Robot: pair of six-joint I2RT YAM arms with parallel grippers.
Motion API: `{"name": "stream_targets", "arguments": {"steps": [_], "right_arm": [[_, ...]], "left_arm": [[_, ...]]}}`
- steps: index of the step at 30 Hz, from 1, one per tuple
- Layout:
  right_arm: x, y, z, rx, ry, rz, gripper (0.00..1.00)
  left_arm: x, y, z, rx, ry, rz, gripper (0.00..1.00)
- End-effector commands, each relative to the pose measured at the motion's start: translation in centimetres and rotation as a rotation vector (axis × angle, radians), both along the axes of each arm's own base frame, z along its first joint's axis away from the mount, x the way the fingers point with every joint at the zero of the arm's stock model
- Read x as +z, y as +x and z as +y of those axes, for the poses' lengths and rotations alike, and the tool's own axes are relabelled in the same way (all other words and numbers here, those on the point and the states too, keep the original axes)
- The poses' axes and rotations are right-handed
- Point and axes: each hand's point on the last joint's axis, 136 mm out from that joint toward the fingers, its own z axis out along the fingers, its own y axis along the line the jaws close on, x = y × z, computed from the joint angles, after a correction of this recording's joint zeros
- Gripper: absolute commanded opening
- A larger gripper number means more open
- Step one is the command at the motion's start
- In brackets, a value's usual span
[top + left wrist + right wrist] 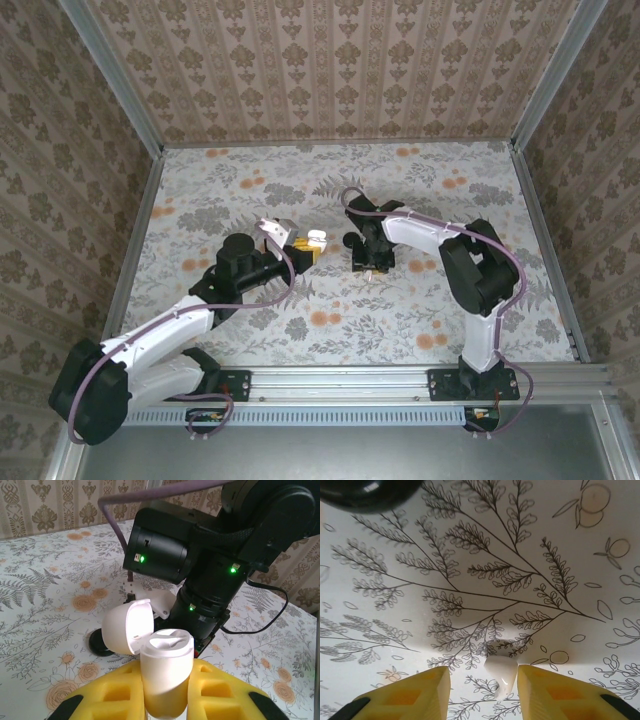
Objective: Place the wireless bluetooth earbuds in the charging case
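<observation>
Progress: by my judgement the task is standing near its middle; no earbud is going into the case yet.
Charging case (pixel 167 655): the left gripper (pixel 167 695) is holding it upright above the worktop (pixel 40 605), its yellow pads pressing closed on both sides of the body. The lid (pixel 128 632) is hanging open on its hinge.
Case inside: white moulded hollows are showing at the top; whether one earbud is already sitting there, I cannot tell.
Earbud (pixel 502 674): it is lying low between the pads of the right gripper (pixel 483 672), seeming to touch one pad and leaving a gap to the other.
Right gripper: its jaws are standing partly apart around the earbud, not yet clamping it.
Left to do: gripping this earbud, carrying it to the open case and seating it; probably the same for a second one.
Materials: the case and the earbud are looking like smooth, glossy white plastic with rounded shapes. The pads are looking like soft yellow foam with square hollows. The worktop is showing a flat, matt print of leaves and orange flowers.
Other: a black round object (pixel 100 645) is resting on the worktop just behind the lid.
</observation>
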Motion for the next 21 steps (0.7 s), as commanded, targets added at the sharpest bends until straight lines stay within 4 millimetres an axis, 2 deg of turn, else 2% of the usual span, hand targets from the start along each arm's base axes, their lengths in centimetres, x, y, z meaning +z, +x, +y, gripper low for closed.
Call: {"name": "stream_targets", "arguments": {"steps": [1,12,21], "right_arm": [[-0.3,-0.5,-0.2,0.013,-0.038,0.034,0.4],[-1.1,-0.3,-0.5,0.025,-0.074,0.048,0.36],[-1.6,-0.3,-0.9,0.038,-0.103,0.061,0.26]], "left_arm": [[1.8,-0.1,-0.6,-0.026,-0.028,-0.059,0.0],[1.7,-0.3,-0.8,-0.038,-0.03,-0.051,0.0],[1.7,-0.4,-0.9,-0.048,-0.032,-0.049,0.0]]}}
